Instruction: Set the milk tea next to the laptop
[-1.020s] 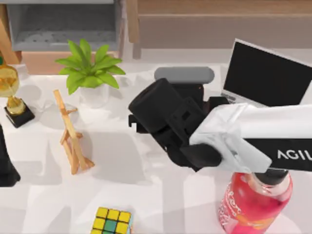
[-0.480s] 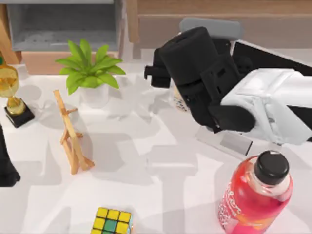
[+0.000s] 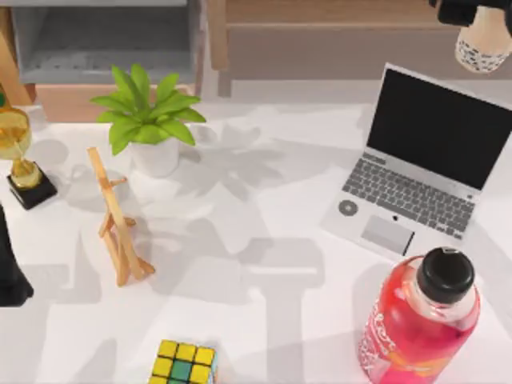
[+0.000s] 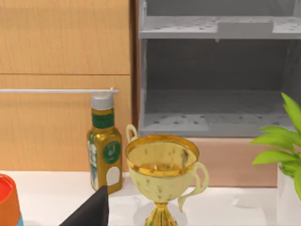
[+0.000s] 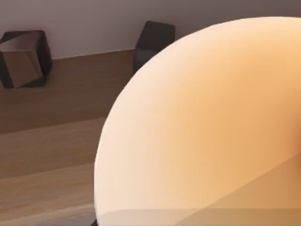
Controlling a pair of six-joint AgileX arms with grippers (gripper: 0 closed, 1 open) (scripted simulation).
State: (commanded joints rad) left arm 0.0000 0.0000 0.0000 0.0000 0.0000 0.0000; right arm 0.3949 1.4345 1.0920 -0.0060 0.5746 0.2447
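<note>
The milk tea [image 3: 483,42] hangs in the air at the top view's far right corner, beyond the laptop, with its pearl-speckled bottom showing. My right gripper [image 3: 458,10] is shut on it, and most of that arm is out of frame. Up close in the right wrist view, the cup's peach-orange side [image 5: 202,122] takes up most of the picture. The silver-grey laptop [image 3: 416,172] stands open on the table's right side, its black screen facing the front. My left arm [image 3: 8,268] stays parked at the table's left edge.
A pink-red bottle [image 3: 420,316] with a black cap stands in front of the laptop. A potted plant [image 3: 148,116], a wooden easel [image 3: 116,220], a gold trophy [image 3: 20,156] and a colour cube [image 3: 186,362] occupy the left half. A green-gold bottle [image 4: 104,148] stands behind the trophy.
My right arm has swung from over the table's middle to the far right corner, carrying the milk tea up and away. The laptop is now uncovered.
</note>
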